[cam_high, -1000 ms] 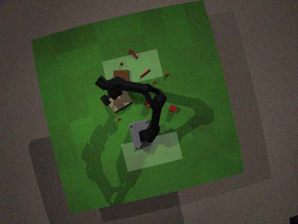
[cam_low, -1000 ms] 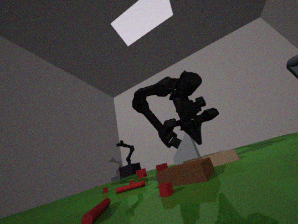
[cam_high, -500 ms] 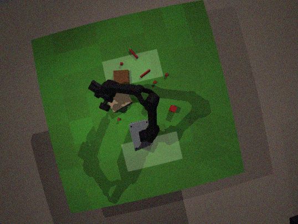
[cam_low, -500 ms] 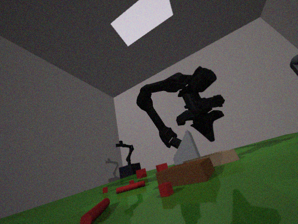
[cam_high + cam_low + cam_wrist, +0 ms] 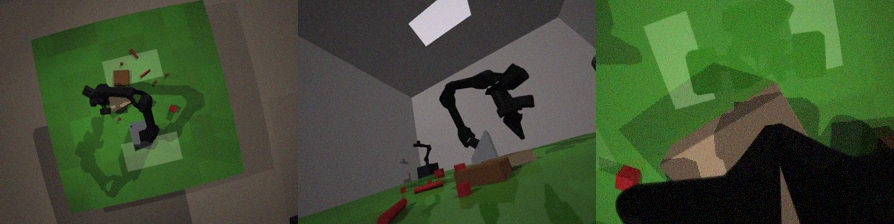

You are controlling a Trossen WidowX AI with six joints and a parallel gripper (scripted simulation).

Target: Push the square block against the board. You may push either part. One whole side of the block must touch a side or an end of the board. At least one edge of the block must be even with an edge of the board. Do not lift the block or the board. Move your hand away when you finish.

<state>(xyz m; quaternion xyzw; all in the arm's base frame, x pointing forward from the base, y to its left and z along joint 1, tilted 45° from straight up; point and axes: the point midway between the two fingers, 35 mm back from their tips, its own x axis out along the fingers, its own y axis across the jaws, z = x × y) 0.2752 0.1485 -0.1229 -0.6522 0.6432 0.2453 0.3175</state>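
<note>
Overhead, the closed end effector (image 5: 519,134) hangs above the board (image 5: 119,105).

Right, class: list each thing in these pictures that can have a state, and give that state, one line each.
hand: shut, holding nothing, raised off the mat.
square block: flat on the mat, apart from the board.
board: flat on the mat, partly hidden under the arm.
red cylinder: lying on its side.
red cube: resting on the mat, alone.
</note>
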